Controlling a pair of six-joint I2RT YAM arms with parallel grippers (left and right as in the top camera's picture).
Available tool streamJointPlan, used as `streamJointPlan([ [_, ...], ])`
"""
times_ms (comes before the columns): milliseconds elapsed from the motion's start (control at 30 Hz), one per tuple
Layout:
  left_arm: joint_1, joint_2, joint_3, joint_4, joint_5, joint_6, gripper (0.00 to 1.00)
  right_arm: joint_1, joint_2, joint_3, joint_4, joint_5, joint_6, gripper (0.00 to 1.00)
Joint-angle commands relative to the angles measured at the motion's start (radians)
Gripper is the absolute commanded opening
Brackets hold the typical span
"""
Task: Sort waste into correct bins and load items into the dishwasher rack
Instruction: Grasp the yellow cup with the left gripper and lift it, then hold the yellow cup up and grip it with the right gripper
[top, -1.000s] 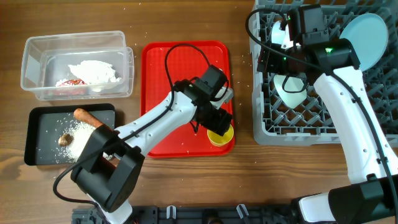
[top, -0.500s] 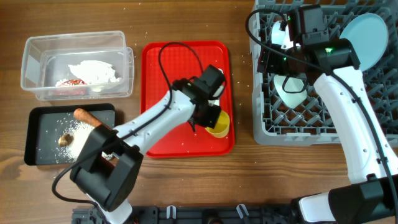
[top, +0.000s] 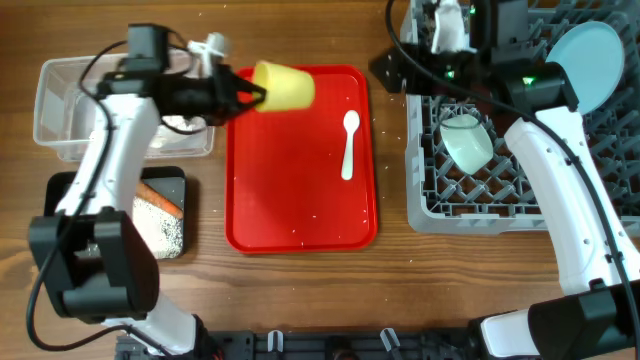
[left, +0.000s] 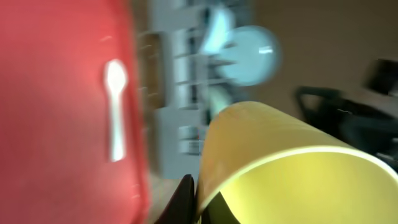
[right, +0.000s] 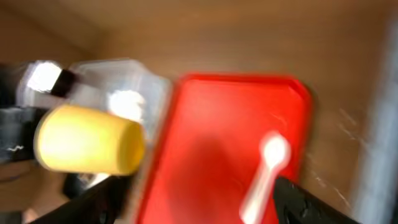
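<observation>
Yellow cup (top: 284, 87) sits sideways in my left gripper (top: 244, 95), fingers closed on its rim, over the red tray's (top: 300, 190) top-left corner beside the clear tub (top: 60, 75).

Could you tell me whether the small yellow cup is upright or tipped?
Tipped on its side: the small yellow cup lies horizontal in the left gripper.

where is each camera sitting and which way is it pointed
Overhead: above the table, looking straight down; both arms show.
Left wrist: on the left arm, facing over the red tray toward the rack; left jaws grip the cup.
Right wrist: by the rack, facing across the tray; right jaws show dark, apart, at the bottom.
Both wrist views share the spoon and cup.
</observation>
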Motion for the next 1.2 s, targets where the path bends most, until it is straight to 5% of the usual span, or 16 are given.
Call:
streamJointPlan([
  [0,0.047,-0.022,0.011,0.042,0.340,0.000,0.04,0.018,-0.002,-0.052,0.161,-0.337,-0.011,0.80],
  [467,-0.029,-0.022,0.011,0.075,0.415,0.000,0.04,0.207,0.054,-0.098,0.384,-0.394,0.010,0.80],
  [1000,-0.037,-0.024,0.011,0.081,0.421,-0.039,0.04,0.197,0.093,-0.098,0.466,-0.369,0.010,0.79],
  [1167,-0.037,-0.031,0.011,0.082,0.421,-0.039,0.04,0.123,0.092,-0.098,0.485,-0.499,0.018,0.79],
])
